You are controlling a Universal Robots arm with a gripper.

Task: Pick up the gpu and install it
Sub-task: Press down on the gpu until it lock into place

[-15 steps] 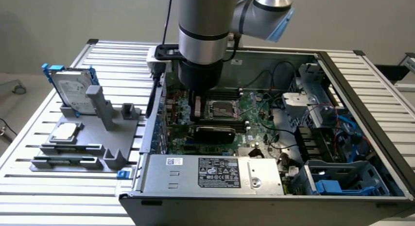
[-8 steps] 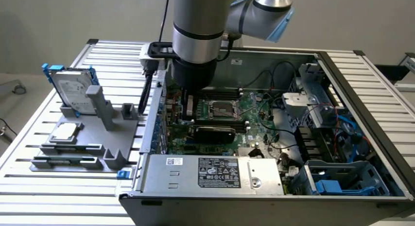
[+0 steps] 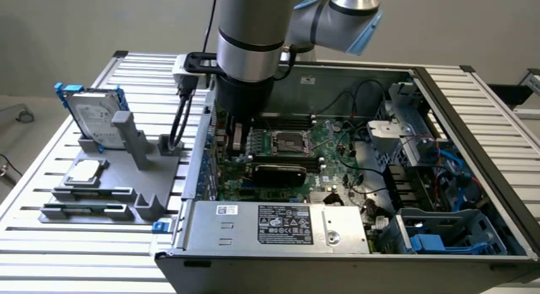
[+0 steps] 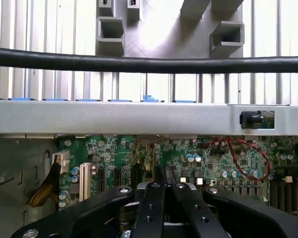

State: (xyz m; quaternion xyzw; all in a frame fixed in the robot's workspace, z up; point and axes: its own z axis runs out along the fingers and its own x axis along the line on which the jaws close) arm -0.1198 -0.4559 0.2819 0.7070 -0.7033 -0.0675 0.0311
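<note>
One claw (image 4: 159,174), fingers pressed together, perhaps touching one green motherboard (image 4: 139,156).

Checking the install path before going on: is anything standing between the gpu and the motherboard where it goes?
Nothing visible does. The gpu appears to sit on the motherboard already, beside the processor socket, with the shut fingers above the board.

A plain, pale grey wall (image 3: 101,22) closes off the back of the scene, evenly lit and unmarked. Below it stands a table (image 3: 59,269) of ribbed aluminium slats (its grooves catch the light in bright stripes). A strip of light floor (image 3: 21,104) shows at the exterior view's left.
</note>
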